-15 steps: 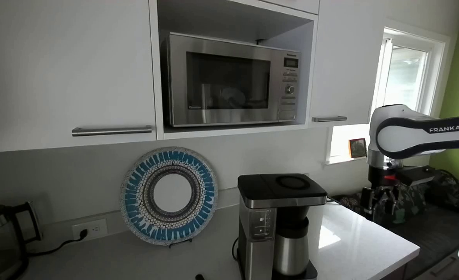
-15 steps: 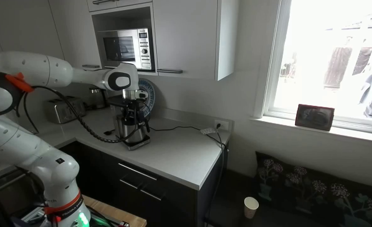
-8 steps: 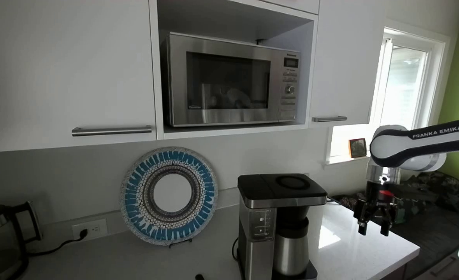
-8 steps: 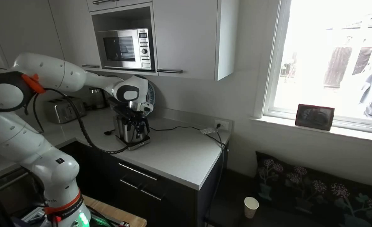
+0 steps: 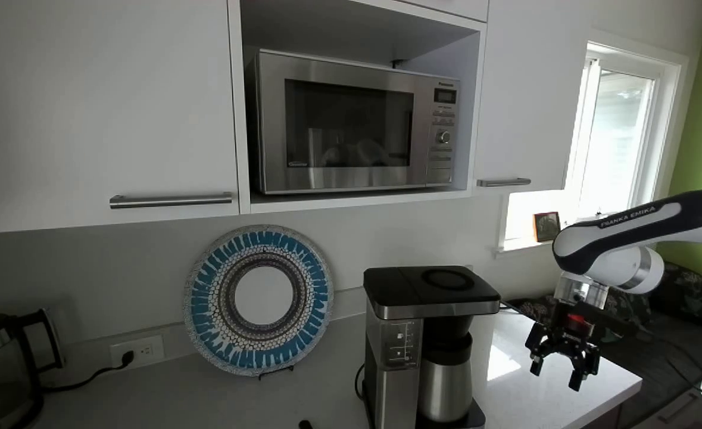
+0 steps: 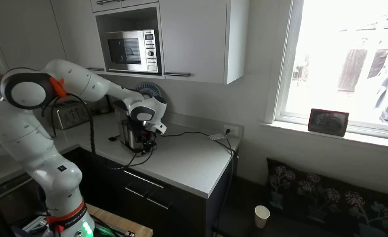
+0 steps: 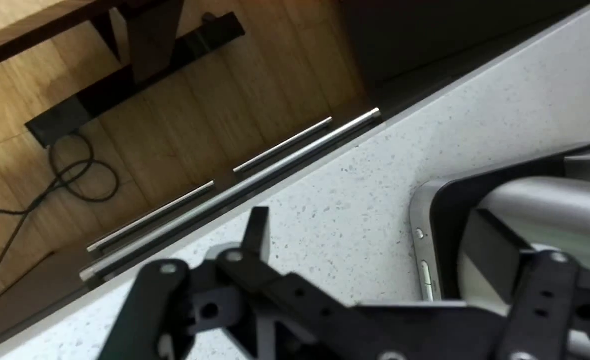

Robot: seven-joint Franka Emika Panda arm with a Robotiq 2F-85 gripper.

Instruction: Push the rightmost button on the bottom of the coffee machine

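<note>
The coffee machine point(image 5: 392, 390) stands on the counter with its dark top, silver column and steel carafe point(image 5: 446, 384). In an exterior view its body point(image 6: 124, 130) is partly hidden behind my arm and gripper. In the wrist view its silver base rim point(image 7: 421, 205) carries a small round button point(image 7: 419, 233) and a long split button point(image 7: 427, 280); the rest of the strip is hidden behind my gripper. My gripper point(image 7: 375, 235) is open and empty, tilted above the counter. One finger overlaps the carafe in the wrist view, the other is over bare counter. Contact cannot be told. It also shows in an exterior view point(image 5: 556, 374).
The counter point(image 6: 187, 164) ends at a front edge above drawer handles point(image 7: 234, 195). The microwave point(image 5: 351, 119) sits in a cabinet above. A patterned plate point(image 5: 261, 301) leans on the wall. A toaster point(image 6: 70, 115) stands further along, and cords lie on the counter.
My arm has reached forward and down. The gripper has lowered and tilted, now nearer the height of the machine's base. The machine has not moved.
</note>
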